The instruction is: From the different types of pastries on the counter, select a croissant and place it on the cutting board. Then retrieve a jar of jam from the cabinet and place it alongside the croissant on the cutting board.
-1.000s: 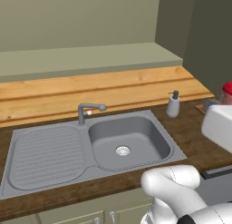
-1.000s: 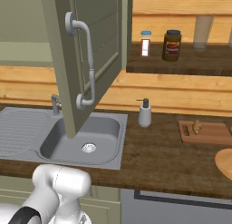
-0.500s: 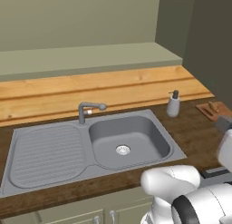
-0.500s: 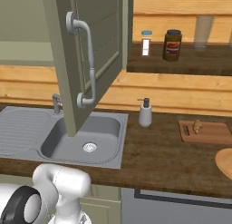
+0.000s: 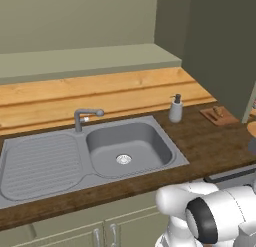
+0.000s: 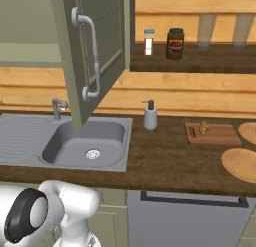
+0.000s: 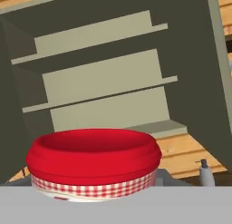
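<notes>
**A:** Where do you stand?

**B:** Your gripper is clamped on the jar of jam (image 7: 93, 163); its red lid looms right under the hand camera, with the open cabinet (image 7: 113, 82) behind. The croissant (image 6: 203, 127) already sits on the cutting board (image 6: 220, 136).

**A:** What could go wrong?

**B:** Swinging right, you could clip the cabinet door (image 6: 92, 51) or knock the soap dispenser (image 6: 150, 116). Set the jar down too near and you'll likely shove the croissant off the board.
</notes>
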Tool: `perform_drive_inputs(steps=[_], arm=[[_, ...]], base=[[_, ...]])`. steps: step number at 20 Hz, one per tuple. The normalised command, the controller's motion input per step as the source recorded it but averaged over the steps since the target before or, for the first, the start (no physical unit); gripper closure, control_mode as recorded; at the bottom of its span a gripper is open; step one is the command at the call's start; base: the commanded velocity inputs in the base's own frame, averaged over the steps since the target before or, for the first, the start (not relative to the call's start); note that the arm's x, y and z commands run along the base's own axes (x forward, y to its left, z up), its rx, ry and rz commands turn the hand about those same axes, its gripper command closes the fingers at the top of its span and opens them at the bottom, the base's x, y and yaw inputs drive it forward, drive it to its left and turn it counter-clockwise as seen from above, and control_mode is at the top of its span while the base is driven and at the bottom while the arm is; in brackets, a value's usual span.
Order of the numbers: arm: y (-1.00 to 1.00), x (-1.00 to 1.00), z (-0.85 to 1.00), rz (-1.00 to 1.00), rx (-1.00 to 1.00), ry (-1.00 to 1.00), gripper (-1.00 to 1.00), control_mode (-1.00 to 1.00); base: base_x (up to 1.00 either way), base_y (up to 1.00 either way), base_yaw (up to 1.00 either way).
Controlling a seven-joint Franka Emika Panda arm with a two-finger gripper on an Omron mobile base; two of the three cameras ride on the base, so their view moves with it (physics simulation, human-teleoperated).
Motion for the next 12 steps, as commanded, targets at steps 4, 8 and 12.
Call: perform_drive_inputs(steps=[4,8,12], arm=[[0.0,0.0,0.0,0.0,0.0,0.0,1.0,1.0],[0.0,0.0,0.0,0.0,0.0,0.0,1.0,1.0],[0.0,0.0,0.0,0.0,0.0,0.0,1.0,1.0]], base=[[-0.01,-0.65,-0.25],[-0.28,-0.54,-0.19],[-0.78,-0.47,0.0]])
